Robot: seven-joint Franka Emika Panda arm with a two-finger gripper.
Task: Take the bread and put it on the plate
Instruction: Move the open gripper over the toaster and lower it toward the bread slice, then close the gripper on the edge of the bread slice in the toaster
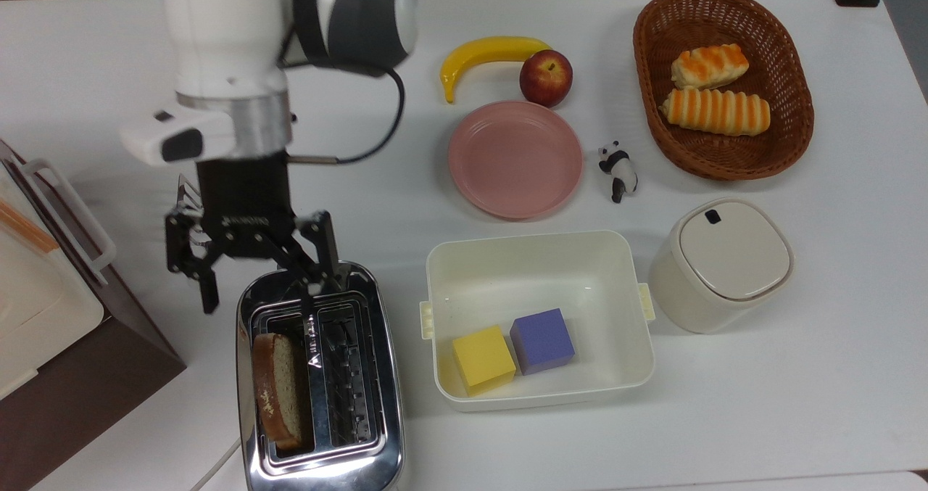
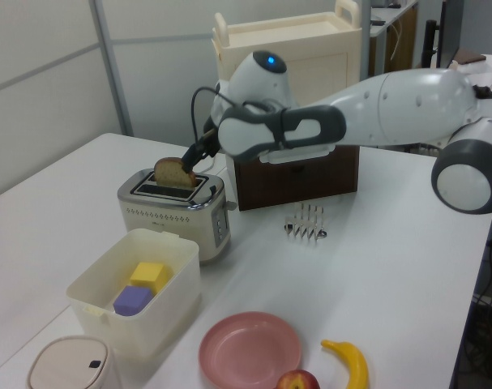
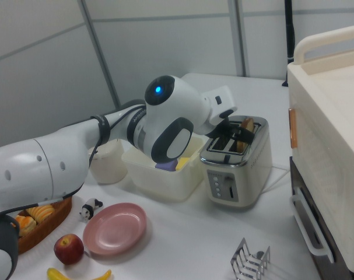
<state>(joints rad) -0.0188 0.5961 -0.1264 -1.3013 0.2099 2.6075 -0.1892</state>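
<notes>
The bread [image 1: 279, 393] is a brown slice standing in the left slot of a chrome toaster [image 1: 362, 375] at the top view's lower left. Its rounded top sticks out of the toaster [image 2: 177, 215] in the left view, where the bread [image 2: 175, 172] is just left of my gripper [image 2: 198, 154]. My gripper [image 1: 259, 302] is open and hangs over the toaster's upper end in the top view, short of the slice and with nothing between its fingers. The pink plate [image 1: 515, 159] lies bare at the table's middle. In the right view, bread [image 3: 245, 131] and plate [image 3: 114, 228] both show.
A wire toast rack [image 2: 306, 223] stands beside a brown cabinet [image 1: 87, 382]. A cream tub [image 1: 540, 259] right of the toaster holds a yellow and a purple cube. Banana [image 1: 489, 52], apple [image 1: 546, 77], panda figure [image 1: 618, 170], basket of rolls [image 1: 721, 85] and lidded canister [image 1: 725, 262] surround the plate.
</notes>
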